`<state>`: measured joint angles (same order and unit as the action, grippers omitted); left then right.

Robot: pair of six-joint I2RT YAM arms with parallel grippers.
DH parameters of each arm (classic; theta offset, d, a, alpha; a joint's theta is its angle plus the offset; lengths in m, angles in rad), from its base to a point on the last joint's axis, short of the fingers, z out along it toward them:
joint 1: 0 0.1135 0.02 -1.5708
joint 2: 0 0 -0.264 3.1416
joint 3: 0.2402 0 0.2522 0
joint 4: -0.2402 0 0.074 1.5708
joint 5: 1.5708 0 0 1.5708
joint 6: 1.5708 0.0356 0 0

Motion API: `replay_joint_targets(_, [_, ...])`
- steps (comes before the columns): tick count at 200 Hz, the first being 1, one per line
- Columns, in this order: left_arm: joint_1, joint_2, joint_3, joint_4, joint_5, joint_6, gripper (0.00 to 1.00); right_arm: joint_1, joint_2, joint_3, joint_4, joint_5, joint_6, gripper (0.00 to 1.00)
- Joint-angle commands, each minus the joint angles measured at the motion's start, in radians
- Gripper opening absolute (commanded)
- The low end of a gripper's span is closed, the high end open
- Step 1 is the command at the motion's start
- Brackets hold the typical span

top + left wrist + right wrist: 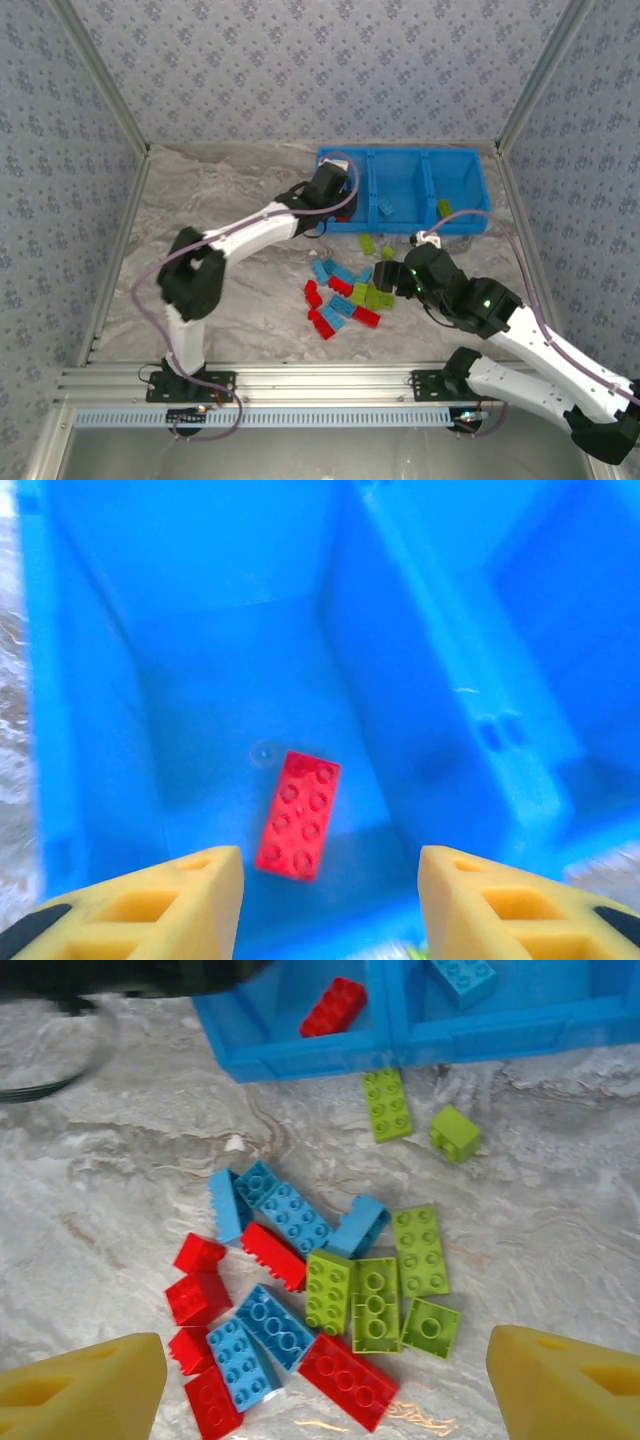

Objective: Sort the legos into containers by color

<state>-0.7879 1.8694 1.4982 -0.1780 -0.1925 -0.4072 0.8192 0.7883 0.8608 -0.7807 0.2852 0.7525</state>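
Near the middle of the worktop (230, 180), toward its near edge, the loose legos (330, 1290) are heaped in red, light blue and lime green. Two stray green legos (386, 1105) lie just in front of the blue bin (405, 226) at the far edge. One red brick (298, 815) is seen in the bin's left compartment, one blue brick (386, 208) in the middle and one green brick (444, 208) in the right. The left fingers (170, 900) are held wide apart and empty above the left compartment. The right fingers (90, 1385) are spread wide and empty above the heap.
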Motion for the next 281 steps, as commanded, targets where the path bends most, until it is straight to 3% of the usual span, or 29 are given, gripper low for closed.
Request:
replay_joint_targets(1, [-0.060,-0.244,-0.150,0.108,0.049,0.054,0.50,-0.072,0.025,-0.042,0.034,-0.019,0.007,0.86])
replay_joint_targets(52, [-0.193,-0.696,-0.585,0.116,0.158,0.300,0.59,-0.362,0.320,-0.043,0.175,-0.261,-0.141,0.87])
replay_joint_targets(99, [-0.251,-0.961,-0.917,0.112,0.229,0.342,0.69,-0.439,0.640,0.058,0.341,-0.304,-0.213,0.82])
replay_joint_targets(132, [-0.256,-1.067,-1.003,0.110,0.238,0.331,0.87,-0.463,0.833,0.142,0.390,-0.288,-0.289,0.70])
replay_joint_targets(153, [-0.257,-1.114,-1.034,0.101,0.196,0.333,0.93,-0.460,0.913,0.183,0.406,-0.287,-0.353,0.63])
replay_joint_targets(187, [-0.257,-1.137,-1.056,0.113,0.173,0.321,0.97,-0.448,0.953,0.184,0.405,-0.284,-0.378,0.48])
replay_joint_targets(215, [-0.257,-1.125,-1.068,0.149,0.166,0.308,0.98,-0.444,0.948,0.161,0.393,-0.273,-0.360,0.43])
replay_joint_targets(245, [-0.257,-1.115,-1.063,0.162,0.161,0.291,0.98,-0.444,0.907,0.115,0.394,-0.261,-0.337,0.31])
replay_joint_targets(281, [-0.257,-1.117,-1.060,0.176,0.172,0.291,0.99,-0.442,0.791,0.053,0.398,-0.260,-0.297,0.28])
